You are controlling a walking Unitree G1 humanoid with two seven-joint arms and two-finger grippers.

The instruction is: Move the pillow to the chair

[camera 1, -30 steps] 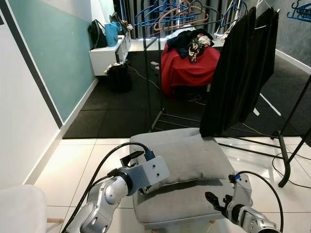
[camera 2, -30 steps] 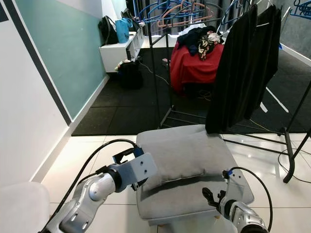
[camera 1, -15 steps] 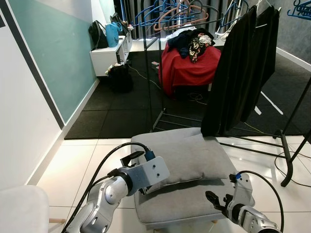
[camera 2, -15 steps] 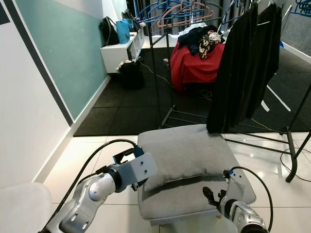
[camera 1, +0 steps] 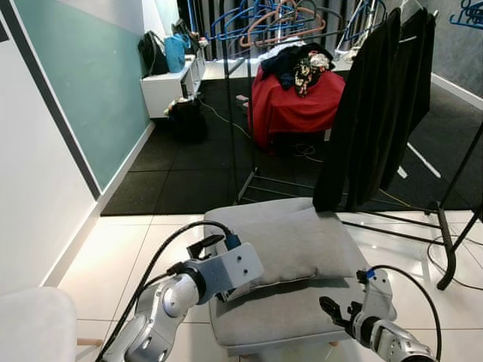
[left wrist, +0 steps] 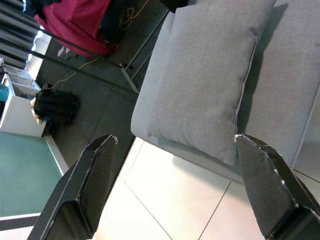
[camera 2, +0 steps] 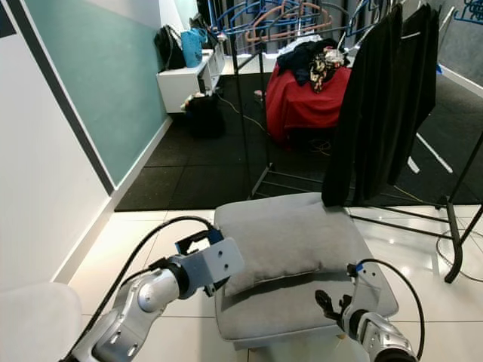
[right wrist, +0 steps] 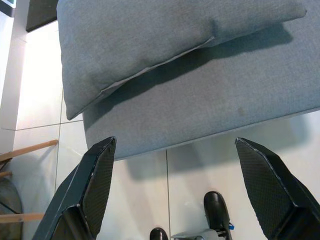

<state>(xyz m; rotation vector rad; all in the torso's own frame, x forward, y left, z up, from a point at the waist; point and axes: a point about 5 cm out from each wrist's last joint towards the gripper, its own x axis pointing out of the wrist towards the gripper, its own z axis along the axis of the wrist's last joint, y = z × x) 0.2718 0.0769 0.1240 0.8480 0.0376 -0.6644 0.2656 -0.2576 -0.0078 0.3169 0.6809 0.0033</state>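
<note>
The grey pillow [camera 1: 298,243] lies on the grey chair [camera 1: 275,313] in the lower middle of the frame. The left arm reaches in from the lower left, bent at the elbow. The left gripper [left wrist: 175,185] is by the chair's left edge, its two black fingers [left wrist: 87,182] wide apart and holding nothing. The right arm comes up from the lower right corner. The right gripper [right wrist: 172,192] is near the chair's front edge, its fingers [right wrist: 87,182] wide apart too. Black clothes [camera 1: 377,105] hang on a rack behind the chair.
</note>
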